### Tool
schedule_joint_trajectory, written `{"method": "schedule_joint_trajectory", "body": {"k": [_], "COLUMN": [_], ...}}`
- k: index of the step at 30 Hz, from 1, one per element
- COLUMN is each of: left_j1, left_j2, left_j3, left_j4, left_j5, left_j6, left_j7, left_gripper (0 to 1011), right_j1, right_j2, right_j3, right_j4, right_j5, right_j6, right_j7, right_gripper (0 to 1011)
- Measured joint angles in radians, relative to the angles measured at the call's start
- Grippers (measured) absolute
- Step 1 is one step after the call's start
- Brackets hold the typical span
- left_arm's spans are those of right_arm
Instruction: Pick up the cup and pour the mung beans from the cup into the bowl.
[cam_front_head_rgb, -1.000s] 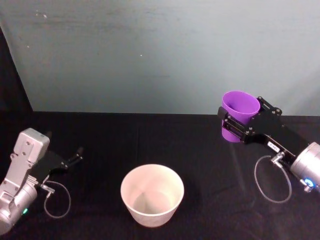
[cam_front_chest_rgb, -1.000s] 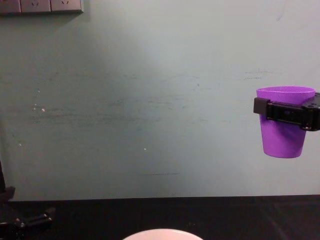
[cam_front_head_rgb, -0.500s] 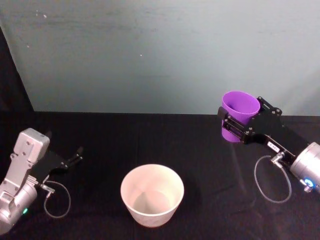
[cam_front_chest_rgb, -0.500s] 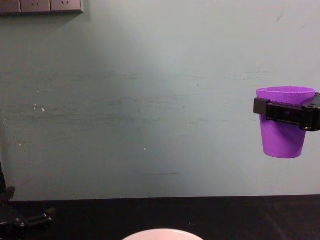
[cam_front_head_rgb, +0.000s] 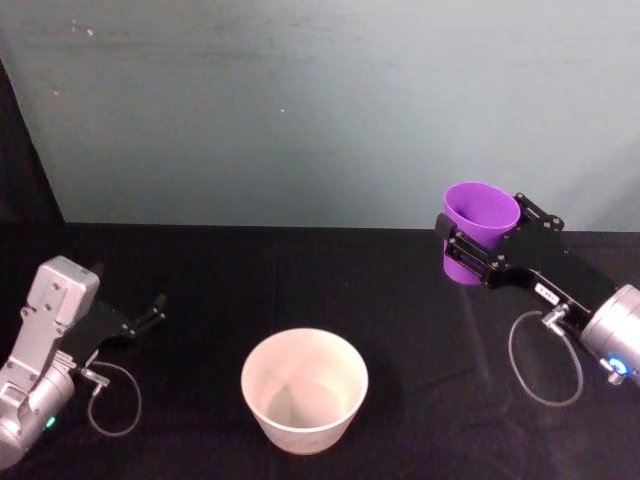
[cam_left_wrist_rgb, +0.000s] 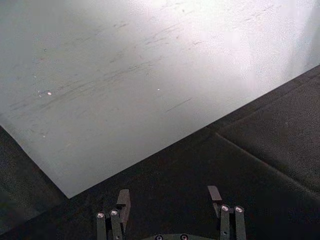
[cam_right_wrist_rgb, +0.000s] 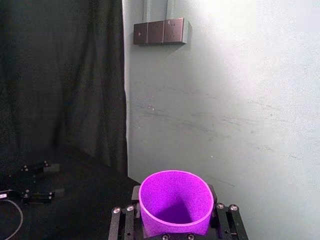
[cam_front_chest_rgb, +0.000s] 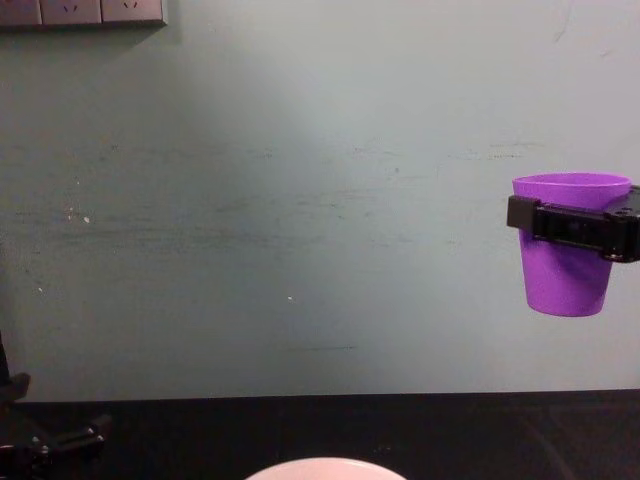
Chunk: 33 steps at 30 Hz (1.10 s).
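Note:
The purple cup (cam_front_head_rgb: 481, 212) hangs upright in the air at the right, well above the black table, with my right gripper (cam_front_head_rgb: 472, 248) shut on it just below the rim. From the chest the cup (cam_front_chest_rgb: 565, 285) shows at the right edge with the right gripper (cam_front_chest_rgb: 572, 228) banding it. The right wrist looks down into the cup (cam_right_wrist_rgb: 175, 206), whose inside shows purple; the mung beans are out of view. The white bowl (cam_front_head_rgb: 304, 388) stands on the table, lower and to the left of the cup. My left gripper (cam_front_head_rgb: 150, 316) rests parked at the far left, open and holding nothing (cam_left_wrist_rgb: 169, 197).
A pale green wall (cam_front_head_rgb: 320, 110) rises right behind the black table (cam_front_head_rgb: 400, 300). Cable loops (cam_front_head_rgb: 545, 362) hang under both wrists. Wall outlets (cam_front_chest_rgb: 82, 11) sit high on the left. Open tabletop lies between the bowl and each arm.

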Motion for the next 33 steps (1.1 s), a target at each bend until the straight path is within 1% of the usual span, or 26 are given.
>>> {"method": "schedule_joint_trajectory", "body": {"k": [33], "left_j1": [0.000], "left_j2": [0.000], "left_j3": [0.000], "left_j4": [0.000], "left_j5": [0.000], "left_j6": [0.000], "left_j7": [0.000], "left_gripper": [1003], "right_j1": [0.000], "right_j2": [0.000], "right_j3": [0.000], "right_j4": [0.000], "right_j5": [0.000], "right_j6": [0.000], "right_j7": [0.000], "right_gripper": [739]}}
